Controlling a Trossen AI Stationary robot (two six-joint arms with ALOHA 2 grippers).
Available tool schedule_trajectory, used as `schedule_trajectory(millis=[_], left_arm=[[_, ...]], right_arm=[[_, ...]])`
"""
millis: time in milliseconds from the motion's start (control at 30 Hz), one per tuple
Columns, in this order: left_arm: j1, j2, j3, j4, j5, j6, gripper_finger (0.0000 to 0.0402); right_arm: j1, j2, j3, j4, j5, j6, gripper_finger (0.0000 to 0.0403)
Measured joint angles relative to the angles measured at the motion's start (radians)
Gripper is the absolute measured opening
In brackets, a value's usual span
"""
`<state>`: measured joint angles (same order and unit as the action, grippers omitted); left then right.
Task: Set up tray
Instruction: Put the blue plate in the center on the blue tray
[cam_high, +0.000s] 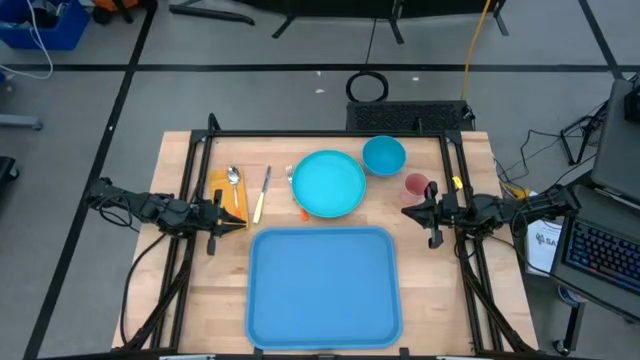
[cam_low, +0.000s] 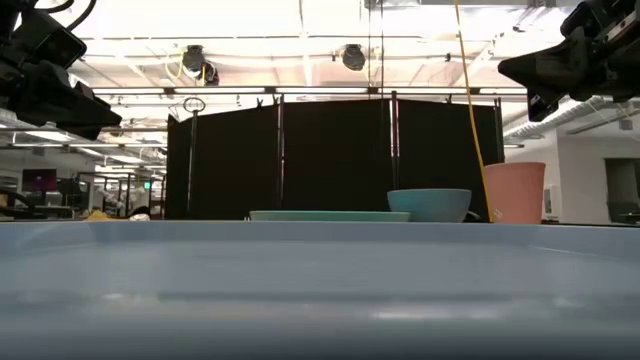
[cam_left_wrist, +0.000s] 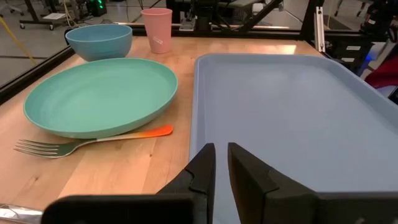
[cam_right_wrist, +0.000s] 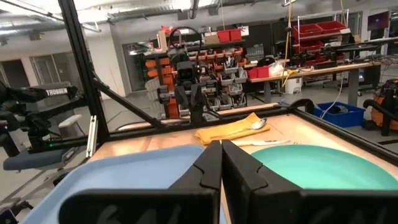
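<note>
The light-blue tray (cam_high: 325, 285) lies flat on the near half of the wooden table, also seen in the left wrist view (cam_left_wrist: 292, 106). Beyond it rest the turquoise plate (cam_high: 330, 183), the blue bowl (cam_high: 383, 155) and the pink cup (cam_high: 417, 185). A spoon (cam_high: 233, 178) lies on a yellow napkin (cam_high: 225, 192), with a knife (cam_high: 262, 193) beside it. The orange-handled fork (cam_left_wrist: 68, 147) lies against the plate's rim. My left gripper (cam_high: 235, 222) hovers slightly open off the tray's far-left corner. My right gripper (cam_high: 408, 212) hovers shut off its far-right corner, near the cup.
A black frame (cam_high: 330, 133) runs along the table's far edge and down both sides. The low view shows both grippers well above the table, the left (cam_low: 105, 125) and the right (cam_low: 510, 70). Bare wood shows on either side of the tray.
</note>
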<state>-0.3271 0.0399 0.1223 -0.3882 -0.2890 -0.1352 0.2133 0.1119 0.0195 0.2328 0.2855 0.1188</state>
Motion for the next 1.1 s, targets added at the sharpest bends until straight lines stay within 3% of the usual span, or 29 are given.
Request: schedule_trajectory(millis=[400,633,833,1100], left_arm=[[0.0,0.0,0.0,0.0,0.0,0.0,0.0047],[0.0,0.0,0.0,0.001,0.0,0.003,0.0047],[0.0,0.0,0.0,0.001,0.0,0.136,0.0047],[0.0,0.0,0.0,0.009,-0.001,0.171,0.0047]], right_arm=[[-0.004,0.002,0.0,0.128,-0.002,-0.007,0.0],[-0.021,0.013,0.0,0.233,0.002,-0.174,0.0],[-0.025,0.047,0.0,0.25,0.001,-0.242,0.0],[-0.025,0.153,0.0,0.273,0.001,-0.257,0.0]])
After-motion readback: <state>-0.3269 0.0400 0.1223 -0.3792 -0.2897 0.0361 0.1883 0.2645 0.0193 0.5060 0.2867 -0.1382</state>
